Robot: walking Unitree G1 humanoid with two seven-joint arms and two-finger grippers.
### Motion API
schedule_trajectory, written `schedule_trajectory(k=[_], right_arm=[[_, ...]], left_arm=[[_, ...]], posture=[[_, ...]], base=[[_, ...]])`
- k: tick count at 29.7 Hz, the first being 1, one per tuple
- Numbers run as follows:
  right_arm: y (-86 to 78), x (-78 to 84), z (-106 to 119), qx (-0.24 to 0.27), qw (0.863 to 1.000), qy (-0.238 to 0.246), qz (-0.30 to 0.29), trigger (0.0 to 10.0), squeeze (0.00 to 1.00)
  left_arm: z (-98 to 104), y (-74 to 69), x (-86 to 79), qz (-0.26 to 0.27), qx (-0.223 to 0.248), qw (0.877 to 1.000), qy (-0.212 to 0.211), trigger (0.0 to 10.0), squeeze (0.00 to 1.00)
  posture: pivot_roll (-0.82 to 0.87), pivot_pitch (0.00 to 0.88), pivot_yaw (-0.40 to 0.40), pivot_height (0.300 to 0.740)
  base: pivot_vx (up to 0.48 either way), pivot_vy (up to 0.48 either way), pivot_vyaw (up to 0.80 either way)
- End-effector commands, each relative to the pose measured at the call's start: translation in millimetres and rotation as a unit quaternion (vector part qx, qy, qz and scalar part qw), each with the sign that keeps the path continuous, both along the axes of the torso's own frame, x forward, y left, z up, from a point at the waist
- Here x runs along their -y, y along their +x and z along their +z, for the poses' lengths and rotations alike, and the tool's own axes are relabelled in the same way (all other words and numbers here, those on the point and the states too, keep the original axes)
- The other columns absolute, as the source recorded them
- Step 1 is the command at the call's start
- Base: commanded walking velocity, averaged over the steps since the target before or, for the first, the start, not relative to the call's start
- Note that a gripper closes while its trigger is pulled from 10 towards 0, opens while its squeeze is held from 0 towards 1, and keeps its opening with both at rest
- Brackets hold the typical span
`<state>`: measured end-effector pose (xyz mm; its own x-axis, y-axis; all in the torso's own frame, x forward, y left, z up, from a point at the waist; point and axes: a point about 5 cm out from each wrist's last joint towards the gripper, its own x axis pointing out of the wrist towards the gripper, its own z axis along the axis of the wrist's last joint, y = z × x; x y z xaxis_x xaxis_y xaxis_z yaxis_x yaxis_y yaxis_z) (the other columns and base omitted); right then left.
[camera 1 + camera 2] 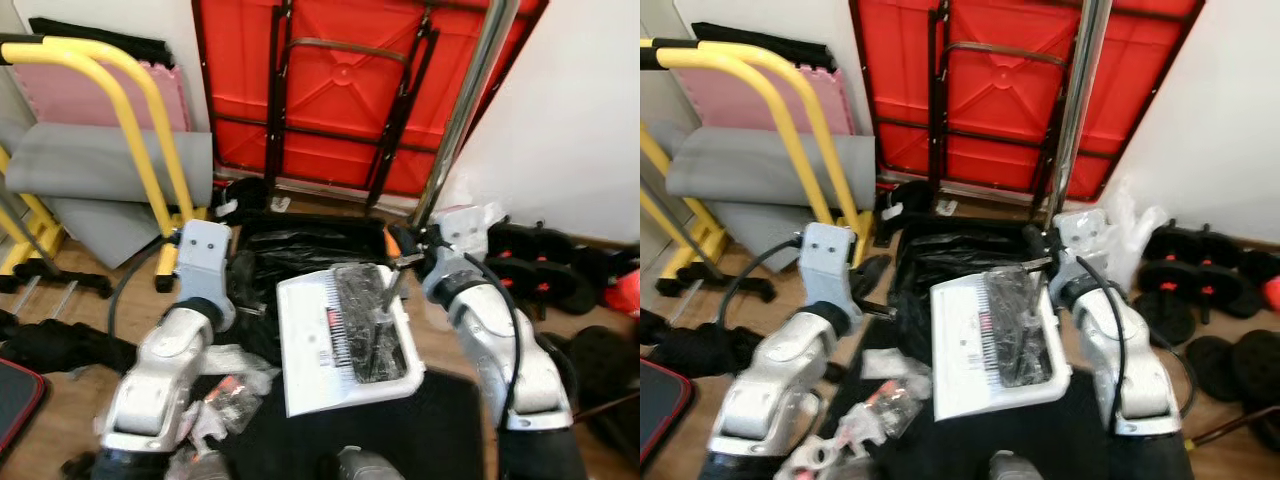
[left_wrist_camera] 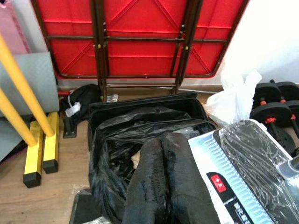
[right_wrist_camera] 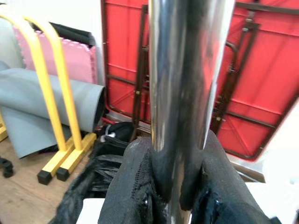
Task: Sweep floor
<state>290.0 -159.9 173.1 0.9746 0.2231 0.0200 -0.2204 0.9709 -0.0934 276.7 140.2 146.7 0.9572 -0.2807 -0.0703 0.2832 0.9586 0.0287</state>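
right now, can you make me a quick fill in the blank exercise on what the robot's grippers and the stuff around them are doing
1. The right gripper is shut on a shiny ____ pole.
2. The left gripper has its fingers ____ with nothing between them.
3. The white dustpan rests over an open black ____.
4. The folded table leaning on the wall is ____.

Missing words: metal; closed; bag; red

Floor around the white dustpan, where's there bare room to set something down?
Bare wood floor lies beside the yellow frame's feet, left of the black bag. Elsewhere it is crowded: the white dustpan sits over the bag, plastic wrappers lie by the left arm, dumbbells fill the right.
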Motion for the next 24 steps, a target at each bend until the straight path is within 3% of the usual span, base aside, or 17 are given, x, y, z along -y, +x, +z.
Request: schedule_trajectory(k=[1,6,18,24], right_arm=[[-0.4,7.2,11.0,0.033,0.999,-0.002,-0.015,10.0,0.0],[0.0,7.4,11.2,0.033,0.999,-0.001,-0.016,10.0,0.0],[0.3,8.1,11.3,0.033,0.999,-0.002,-0.019,10.0,0.0],[0.7,8.6,11.2,0.033,0.999,-0.001,-0.021,10.0,0.0]], left_arm=[[-1.9,-3.2,7.4,-0.038,-0.006,0.999,-0.008,10.0,0.0],[-1.6,-3.0,7.1,-0.038,-0.006,0.999,-0.009,10.0,0.0],[-2.8,2.5,1.6,-0.002,-0.016,1.0,-0.014,10.0,0.0],[-5.7,5.4,-1.1,0.007,-0.036,0.999,-0.037,10.0,0.0]], posture=[[-0.12,0.127,-0.123,0.74],[-0.12,0.127,-0.122,0.74],[-0.12,0.131,-0.12,0.74],[-0.12,0.133,-0.12,0.74]], base=[[0.0,-0.326,0.0],[0.0,-0.322,0.0],[0.0,0.0,0.0],[0.0,0.0,0.0]])
